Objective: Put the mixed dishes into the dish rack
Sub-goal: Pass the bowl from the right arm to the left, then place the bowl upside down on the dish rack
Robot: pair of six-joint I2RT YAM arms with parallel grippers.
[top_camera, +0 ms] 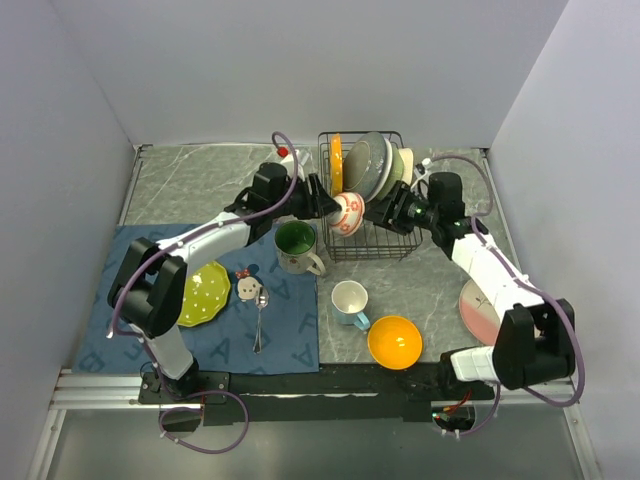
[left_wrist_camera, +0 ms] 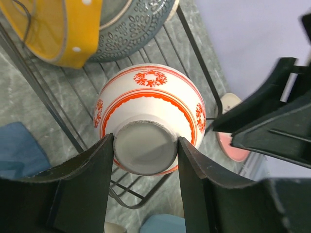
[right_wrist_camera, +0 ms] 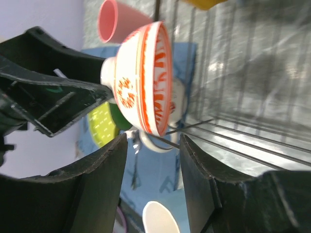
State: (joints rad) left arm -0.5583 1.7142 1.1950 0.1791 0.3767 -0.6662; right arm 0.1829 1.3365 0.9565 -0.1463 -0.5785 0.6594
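The black wire dish rack (top_camera: 400,245) stands at the back middle, holding an upright orange plate (top_camera: 336,160), grey dishes (top_camera: 368,165) and a cream one. My left gripper (top_camera: 322,206) is shut on the foot of a white bowl with red pattern (top_camera: 346,213), holding it on its side over the rack's front left corner. In the left wrist view the fingers (left_wrist_camera: 104,165) clamp the bowl's foot ring (left_wrist_camera: 146,148). My right gripper (top_camera: 385,212) is open and empty, just right of the bowl. The bowl's rim (right_wrist_camera: 158,80) lies beyond its fingertips (right_wrist_camera: 121,150).
A blue mat (top_camera: 290,335) carries a lime-green plate (top_camera: 205,292), a small dish (top_camera: 247,288), a spoon (top_camera: 260,322) and a green mug (top_camera: 297,245). A white mug (top_camera: 350,300), an orange bowl (top_camera: 394,341) and a pink plate (top_camera: 478,308) sit in front. A pink cup (right_wrist_camera: 116,22) stands behind.
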